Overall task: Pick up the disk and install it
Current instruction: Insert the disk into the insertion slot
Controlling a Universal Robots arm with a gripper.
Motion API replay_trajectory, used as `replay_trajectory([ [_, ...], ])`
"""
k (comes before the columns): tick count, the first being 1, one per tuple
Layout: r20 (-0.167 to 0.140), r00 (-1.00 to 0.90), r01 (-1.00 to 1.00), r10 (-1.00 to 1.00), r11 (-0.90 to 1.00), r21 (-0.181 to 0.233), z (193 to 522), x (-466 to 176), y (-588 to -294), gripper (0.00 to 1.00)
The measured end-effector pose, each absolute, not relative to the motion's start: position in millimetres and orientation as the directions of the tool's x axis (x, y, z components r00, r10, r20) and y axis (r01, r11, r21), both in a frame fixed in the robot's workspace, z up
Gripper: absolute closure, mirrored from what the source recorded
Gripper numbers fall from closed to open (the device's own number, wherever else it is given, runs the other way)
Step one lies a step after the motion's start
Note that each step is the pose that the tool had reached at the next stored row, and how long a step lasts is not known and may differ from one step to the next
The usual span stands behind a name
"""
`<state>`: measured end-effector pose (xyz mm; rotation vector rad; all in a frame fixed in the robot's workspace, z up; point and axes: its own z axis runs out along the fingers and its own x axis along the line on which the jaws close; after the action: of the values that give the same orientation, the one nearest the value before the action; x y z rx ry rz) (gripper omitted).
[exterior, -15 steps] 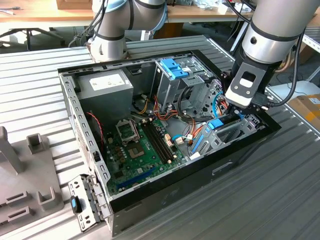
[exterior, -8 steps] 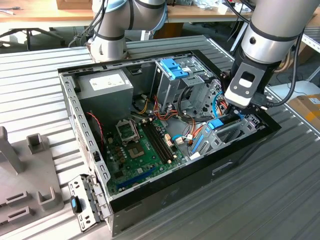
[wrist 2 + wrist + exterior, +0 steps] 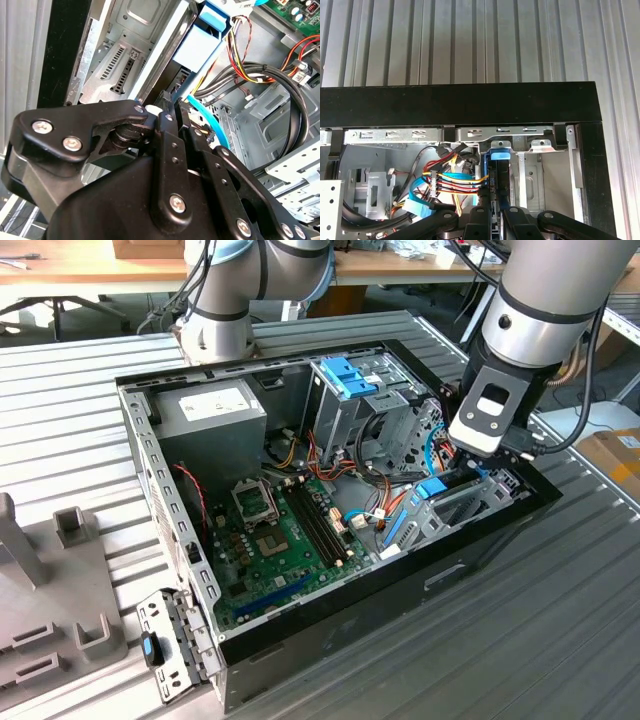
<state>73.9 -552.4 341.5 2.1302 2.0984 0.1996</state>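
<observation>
The gripper (image 3: 495, 214) is pinched on the disk (image 3: 492, 186). In the first wrist view its two black fingers (image 3: 479, 217) sit on either side of the drive's thin edge, pressed against it. The disk stands on edge and is seen edge-on. Its long axis runs straight away from the fingers toward the case's black wall (image 3: 460, 105). The light-blue bracket tab (image 3: 499, 154) is at the far end, just short of the metal rim inside that wall. Just beside the disk is a bundle of red, yellow and black wires (image 3: 451, 181). Past the wall lies the ribbed metal table (image 3: 470, 40).

The second wrist view takes the same grip from the side. It shows the bracket's broad light-blue end lying against a slotted steel drive bay (image 3: 117, 70). A flat blue data cable (image 3: 210, 122) curves close past the fingertips.

The exterior view gives the whole open computer case (image 3: 330, 610). The arm (image 3: 540, 310) reaches in at the case's end toward the exterior view's right, so the disk sits at that end, just inside the black wall. Nearest in this view, a loose metal bracket (image 3: 170, 650) lies just beside the case's near corner, with grey fixtures (image 3: 60, 610) on the table near it. Farther in, the motherboard (image 3: 275, 540) covers the case floor. At the far wall stand the power supply (image 3: 212, 408), in the corner toward the exterior view's left, and the drive cage (image 3: 345, 405) with its blue tabs.
</observation>
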Motion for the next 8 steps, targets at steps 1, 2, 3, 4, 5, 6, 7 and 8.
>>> replay_trajectory([
  [1,-0.007,0.016,0.981,1.0,-0.014,0.195,341.4,73.9,-552.4,0.84],
  [2,-0.007,0.016,0.981,1.0,-0.014,0.195,341.4,73.9,-552.4,0.84],
  [3,-0.007,0.016,0.981,1.0,-0.014,0.195,341.3,74.0,-552.2,0.84],
  [4,-0.007,0.016,0.981,1.0,-0.014,0.195,341.4,74.4,-552.2,0.84],
  [5,-0.007,0.016,0.981,1.0,-0.014,0.195,341.4,74.6,-552.1,0.84],
  [6,-0.007,0.016,0.981,1.0,-0.014,0.195,341.4,74.6,-551.9,0.84],
  [7,-0.007,0.016,0.981,1.0,-0.014,0.195,341.4,74.7,-551.9,0.84],
  [8,-0.007,0.016,0.981,1.0,-0.014,0.195,341.4,74.8,-551.9,0.84],
])
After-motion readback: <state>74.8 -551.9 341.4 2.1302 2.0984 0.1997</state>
